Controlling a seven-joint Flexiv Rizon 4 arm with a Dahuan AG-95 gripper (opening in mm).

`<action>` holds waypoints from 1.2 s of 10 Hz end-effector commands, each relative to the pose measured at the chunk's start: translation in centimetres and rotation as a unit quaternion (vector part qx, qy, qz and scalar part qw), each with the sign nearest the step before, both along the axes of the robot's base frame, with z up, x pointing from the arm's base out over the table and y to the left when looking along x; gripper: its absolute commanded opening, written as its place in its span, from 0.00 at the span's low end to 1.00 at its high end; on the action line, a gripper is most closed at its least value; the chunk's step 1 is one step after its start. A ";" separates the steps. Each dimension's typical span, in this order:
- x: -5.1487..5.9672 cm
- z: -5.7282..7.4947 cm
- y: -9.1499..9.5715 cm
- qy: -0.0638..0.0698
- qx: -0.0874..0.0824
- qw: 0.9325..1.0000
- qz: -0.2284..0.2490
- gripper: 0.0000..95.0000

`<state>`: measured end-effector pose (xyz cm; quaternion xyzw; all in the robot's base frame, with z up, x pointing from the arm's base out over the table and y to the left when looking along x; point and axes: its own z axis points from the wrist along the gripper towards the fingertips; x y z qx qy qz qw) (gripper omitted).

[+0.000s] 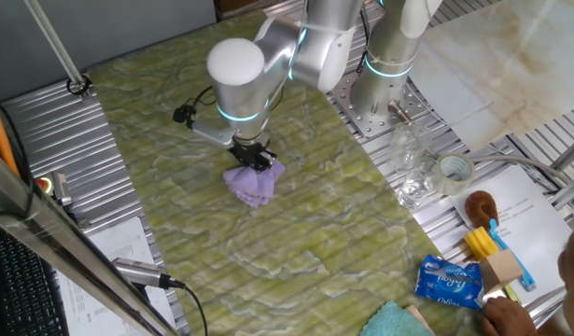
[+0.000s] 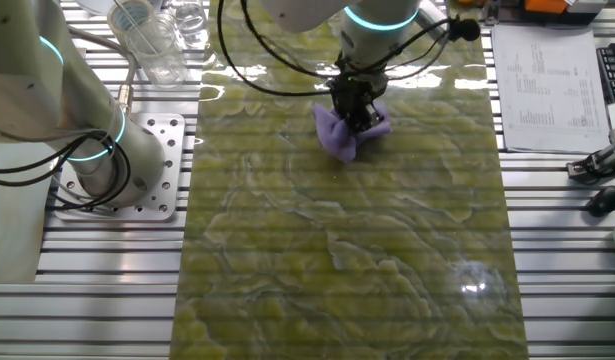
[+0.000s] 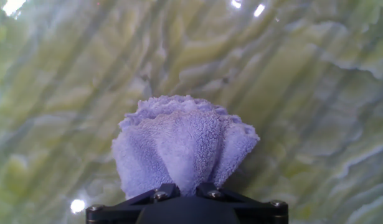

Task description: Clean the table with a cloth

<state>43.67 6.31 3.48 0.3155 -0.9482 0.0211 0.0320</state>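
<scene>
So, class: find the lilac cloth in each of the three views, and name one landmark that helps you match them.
One fixed view: cloth left of centre, under the end effector.
The other fixed view: cloth near the top, right of centre.
Hand view: cloth at lower centre, bunched and fanning out from the end effector.
Shared landmark: the green-yellow veined table beneath the cloth in every view.

blue tissue packet [image 1: 448,282] beside teal cloth [image 1: 396,320] | tape roll [image 1: 455,169] (near clear glasses [image 1: 410,163]) | brown brush [image 1: 481,204] on papers [image 1: 529,210]
</scene>
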 end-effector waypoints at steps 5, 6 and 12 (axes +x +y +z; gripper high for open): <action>-2.0 0.1 -1.0 0.008 -0.024 0.999 0.024 0.00; -2.4 0.1 -1.1 0.007 -0.025 0.999 0.026 0.00; -2.4 0.2 -1.2 -0.010 0.005 0.999 -0.045 0.00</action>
